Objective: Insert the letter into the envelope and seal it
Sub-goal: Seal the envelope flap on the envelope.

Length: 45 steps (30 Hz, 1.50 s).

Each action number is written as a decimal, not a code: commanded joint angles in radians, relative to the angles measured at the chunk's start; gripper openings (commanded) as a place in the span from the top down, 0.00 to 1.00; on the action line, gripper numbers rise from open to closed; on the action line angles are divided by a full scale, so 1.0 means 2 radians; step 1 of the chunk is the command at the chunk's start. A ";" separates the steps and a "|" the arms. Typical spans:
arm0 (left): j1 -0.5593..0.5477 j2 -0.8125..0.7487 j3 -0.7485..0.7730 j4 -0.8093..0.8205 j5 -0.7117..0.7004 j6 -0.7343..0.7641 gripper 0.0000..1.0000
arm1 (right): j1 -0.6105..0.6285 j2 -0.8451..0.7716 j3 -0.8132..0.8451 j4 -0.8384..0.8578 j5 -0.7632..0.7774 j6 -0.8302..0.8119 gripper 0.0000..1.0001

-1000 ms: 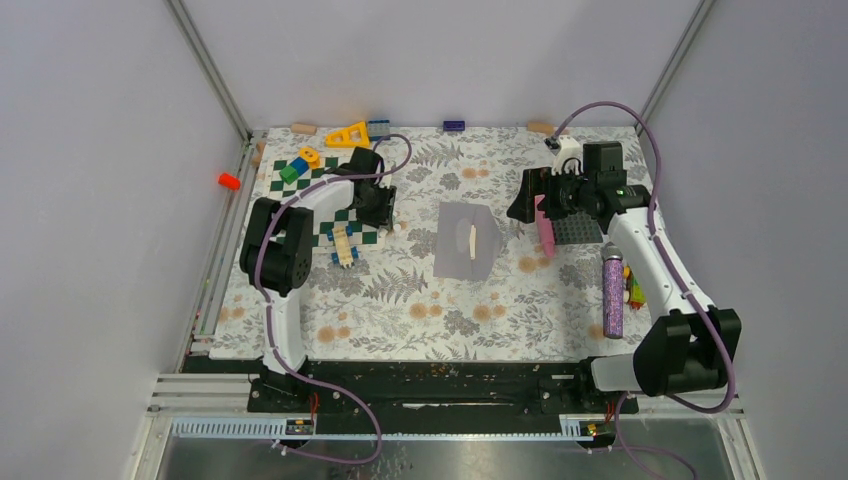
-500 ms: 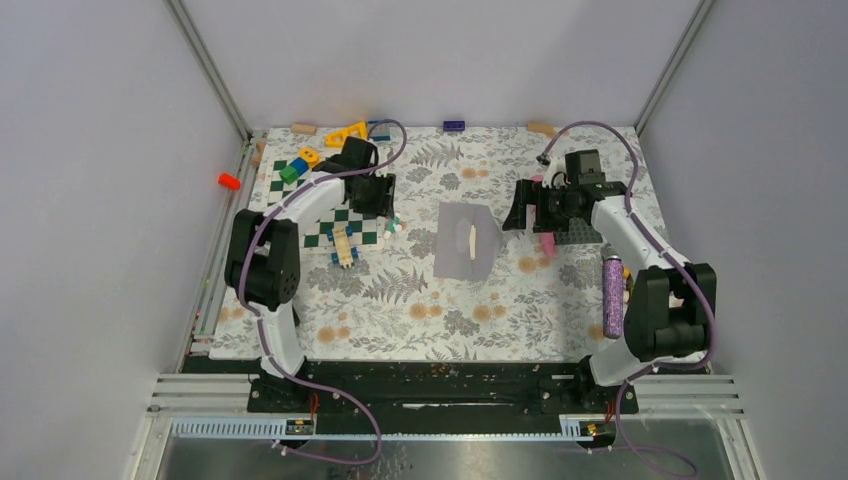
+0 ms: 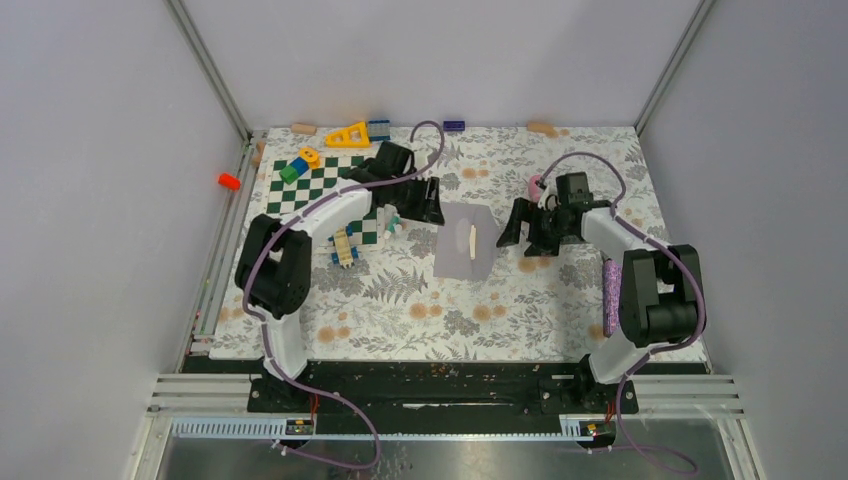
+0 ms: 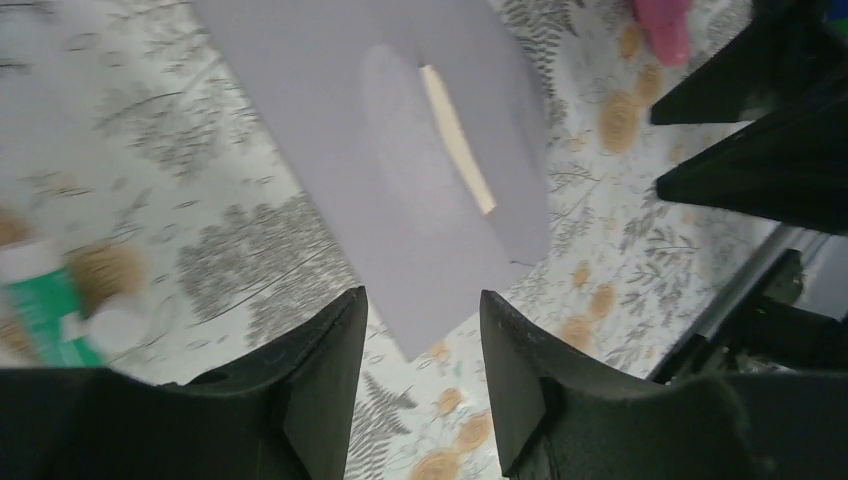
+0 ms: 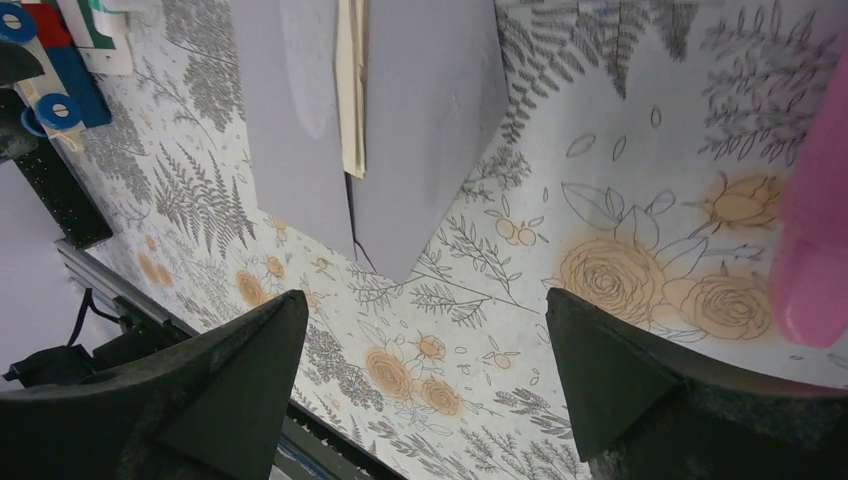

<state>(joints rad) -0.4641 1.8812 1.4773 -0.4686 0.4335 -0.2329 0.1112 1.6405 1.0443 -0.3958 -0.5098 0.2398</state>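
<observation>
1. Cap (image 3: 229,181): an orange-red cap lies off the mat (image 3: 400,310), at the far left.
2. Board (image 3: 318,188): a green-and-white checkered board lies on the left part of the mat, with small coloured blocks (image 3: 298,166) on and around it.
3. Left gripper (image 4: 422,300): it hovers just beside the far left corner of the envelope (image 3: 462,245). The jaws stand partly open with a clear gap between them. Nothing is held. The left wrist view shows the envelope below and beyond the fingers (image 4: 320,380).
4. Envelope: it lies flat on the mat, near the centre, between the two grippers. Neither gripper touches it. A narrow cream strip, the letter (image 3: 471,238), shows along the middle between two grey panels. The frames do not show whether the flap is stuck down.
5. Right gripper (image 5: 425,300): it hovers just beside the right edge of the envelope. The jaws stand wide apart. Nothing is held.
6. Pink object (image 3: 535,185): it sits just beside the right gripper, on the far side.
7. Cylinder (image 3: 608,290): a purple glitter cylinder lies near the right edge of the mat, partly behind the right arm.
</observation>
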 commanded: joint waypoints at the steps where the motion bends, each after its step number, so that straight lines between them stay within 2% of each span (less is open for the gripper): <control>1: -0.011 0.036 -0.007 0.075 0.056 -0.058 0.53 | 0.000 -0.026 -0.057 0.081 -0.030 0.063 0.04; 4: -0.018 0.060 0.000 0.091 0.058 -0.069 0.59 | 0.000 -0.040 -0.096 0.126 -0.041 0.097 0.05; 10: -0.027 0.097 0.004 0.095 0.054 -0.084 0.62 | 0.004 -0.050 -0.157 0.220 -0.049 0.160 0.09; 12: -0.029 0.104 0.003 0.095 0.047 -0.088 0.66 | 0.008 -0.050 -0.168 0.238 -0.045 0.171 0.09; 23: -0.043 0.128 -0.018 0.100 0.039 -0.111 0.84 | 0.042 -0.022 -0.180 0.268 -0.020 0.202 0.11; 45: -0.053 0.138 -0.059 0.150 0.071 -0.158 0.90 | 0.057 -0.016 -0.196 0.301 -0.013 0.243 0.11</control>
<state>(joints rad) -0.5575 2.1319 1.3846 -0.1860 0.5583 -0.5373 0.2169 1.6009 0.6636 0.1707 -0.5579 0.7067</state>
